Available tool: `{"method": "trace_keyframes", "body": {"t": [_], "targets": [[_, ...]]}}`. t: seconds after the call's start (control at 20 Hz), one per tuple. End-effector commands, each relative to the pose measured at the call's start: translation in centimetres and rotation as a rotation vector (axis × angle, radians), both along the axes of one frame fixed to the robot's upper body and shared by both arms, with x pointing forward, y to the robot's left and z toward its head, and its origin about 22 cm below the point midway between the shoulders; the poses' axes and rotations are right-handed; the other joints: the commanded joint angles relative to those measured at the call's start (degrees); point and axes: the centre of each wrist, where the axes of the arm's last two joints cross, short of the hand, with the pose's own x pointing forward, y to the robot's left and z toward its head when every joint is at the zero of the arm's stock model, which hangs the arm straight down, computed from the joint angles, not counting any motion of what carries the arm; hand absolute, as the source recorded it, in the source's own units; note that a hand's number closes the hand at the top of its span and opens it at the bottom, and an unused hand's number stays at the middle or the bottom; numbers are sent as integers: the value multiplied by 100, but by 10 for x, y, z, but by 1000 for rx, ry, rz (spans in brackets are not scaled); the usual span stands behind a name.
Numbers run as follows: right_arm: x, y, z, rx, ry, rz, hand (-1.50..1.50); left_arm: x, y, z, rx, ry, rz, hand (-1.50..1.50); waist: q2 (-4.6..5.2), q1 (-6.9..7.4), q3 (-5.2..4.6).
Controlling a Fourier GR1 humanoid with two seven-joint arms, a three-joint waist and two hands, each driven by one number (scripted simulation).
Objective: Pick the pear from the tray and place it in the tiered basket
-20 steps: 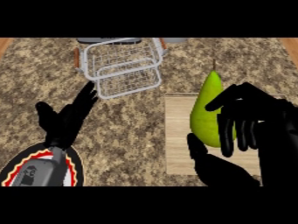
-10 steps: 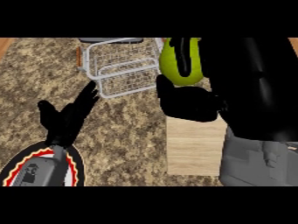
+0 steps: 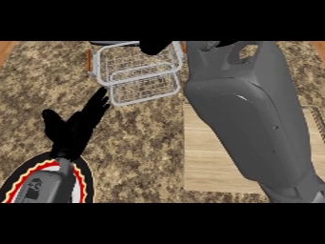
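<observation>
The wire tiered basket [image 3: 138, 72] stands at the back of the counter. My right forearm [image 3: 253, 114] stretches far forward over the wooden tray [image 3: 210, 164] and hides much of it. Only a black part of my right hand [image 3: 155, 48] shows, at the top edge above the basket's upper tier. The pear is not visible; the hand and the picture's edge hide it. My left hand [image 3: 72, 127] rests open at the lower left, fingers pointing toward the basket's lower tier.
A plate [image 3: 7, 185] with a red, white and black rim lies at the bottom left, under my left wrist. Speckled stone counter [image 3: 144, 143] lies between the tray and the plate. Wooden strips border the counter at far left and right.
My right arm has reached further forward and left, carrying the hand from beside the basket to over its top tier. The pear, seen in the hand before, is now out of sight. The left hand stayed put.
</observation>
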Motion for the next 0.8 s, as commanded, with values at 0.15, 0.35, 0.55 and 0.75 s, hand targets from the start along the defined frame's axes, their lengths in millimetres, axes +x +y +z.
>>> {"method": "trace_keyframes", "body": {"t": [0.15, 0.35, 0.55, 0.75], "targets": [[50, 21, -20, 78, 34, -5, 150, 8, -7, -8, 5, -9, 13, 0, 15, -9, 1], [57, 43, -46, 88, 41, -1, 150, 8, -6, 10, 16, -5, -11, 0, -1, 57, 2], [85, 42, -50, 135, 57, -24, 150, -2, -9, -2, -3, -13, -41, 0, 51, 211, -3], [91, 25, -71, 413, 42, -10, 150, 6, -9, 8, -7, -28, -71, 0, 112, 441, -1]]}}
